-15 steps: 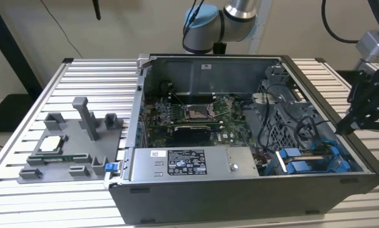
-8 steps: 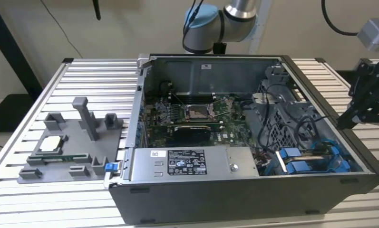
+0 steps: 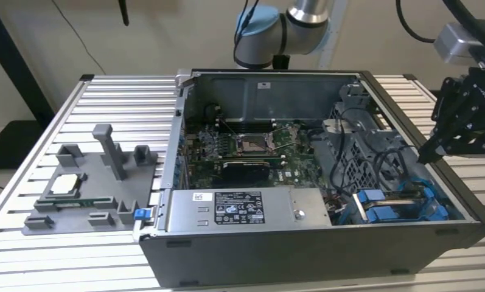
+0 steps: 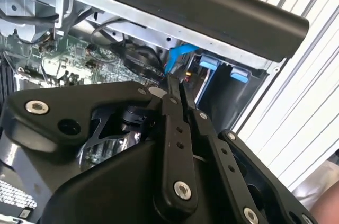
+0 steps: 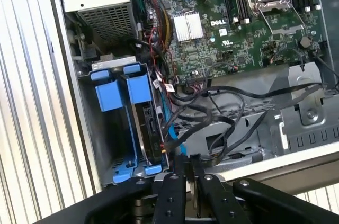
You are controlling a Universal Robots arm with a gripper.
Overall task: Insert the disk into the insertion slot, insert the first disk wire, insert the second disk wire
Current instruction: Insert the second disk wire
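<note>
The insertion slot (image 5: 114, 128) is a grey bay with blue rails in the open computer case's corner (image 3: 388, 210). The disk (image 5: 145, 126) stands on edge inside it, its blue carrier tab (image 5: 139, 87) at the bay's mouth. A blue flat wire (image 5: 168, 121) and black wires (image 5: 212, 110) run beside the disk's connector edge. My gripper (image 5: 188, 163) hovers over the inner edge of the case wall by the bay, above the wire ends. Its fingers are pressed close together, and I make out nothing between them. In the exterior view the gripper (image 3: 427, 157) hangs over the case's right wall; its tip (image 4: 172, 82) points at the blue wire (image 4: 180, 54).
Inside the case are the motherboard (image 3: 251, 146), the labelled grey power-supply box (image 3: 242, 210) and a perforated metal cage (image 3: 364, 152). A grey fixture (image 3: 88, 182) holding a processor chip (image 3: 64, 182) stands on the slatted table (image 3: 120, 97) at the exterior view's left.
</note>
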